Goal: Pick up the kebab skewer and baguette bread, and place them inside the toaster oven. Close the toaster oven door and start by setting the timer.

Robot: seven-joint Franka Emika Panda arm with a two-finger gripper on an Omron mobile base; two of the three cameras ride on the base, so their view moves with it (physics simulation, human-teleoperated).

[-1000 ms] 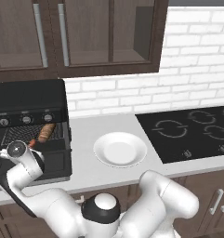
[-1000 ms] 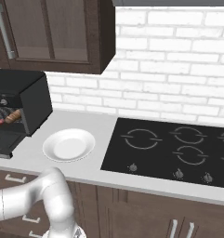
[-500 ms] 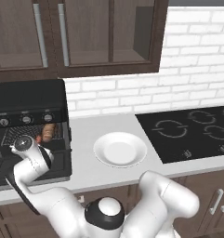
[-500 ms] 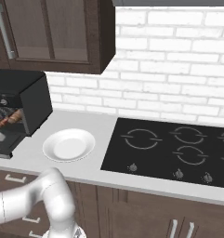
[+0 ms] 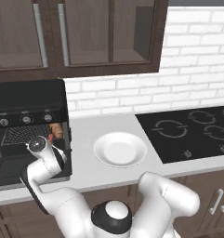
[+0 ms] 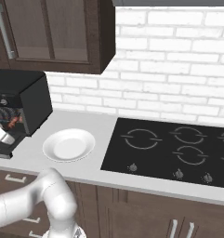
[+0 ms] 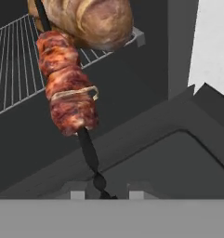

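Skewer at the oven mouth
The gripper pinches the kebab skewer by its stick; its meat overhangs the toaster oven rack, beside the baguette bread; door down.

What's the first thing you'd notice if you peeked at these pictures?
The meaty kebab skewer, pinched at its dark stick end by the gripper, pokes into the open black toaster oven beside the baguette bread on the wire rack. A white plate sits on the counter.
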